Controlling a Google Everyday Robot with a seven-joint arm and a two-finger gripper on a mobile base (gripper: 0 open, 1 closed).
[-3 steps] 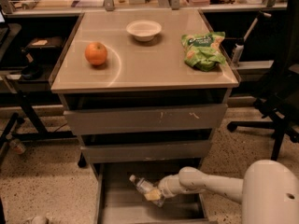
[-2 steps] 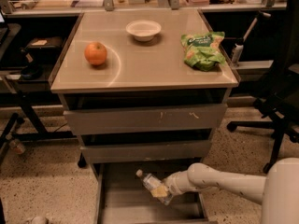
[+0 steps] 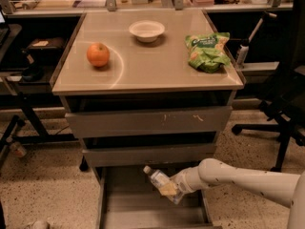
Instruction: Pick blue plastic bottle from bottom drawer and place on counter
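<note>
Below the counter's (image 3: 157, 73) front edge, over the open bottom drawer (image 3: 126, 210), the gripper (image 3: 170, 190) clamps the blue plastic bottle (image 3: 157, 178), cap tilted up-left.

Below the front edge of the surface (image 3: 157, 73), the claw (image 3: 168, 190) is gripping the bottle (image 3: 155, 176), covering its lower half; the drawer (image 3: 128, 210) is being cut off at the bottom, the arm (image 3: 248, 178) at right.

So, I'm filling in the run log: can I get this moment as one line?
hand: shut on blue plastic bottle, tilted | where: over open bottom drawer | counter: bottle not yet there
</note>
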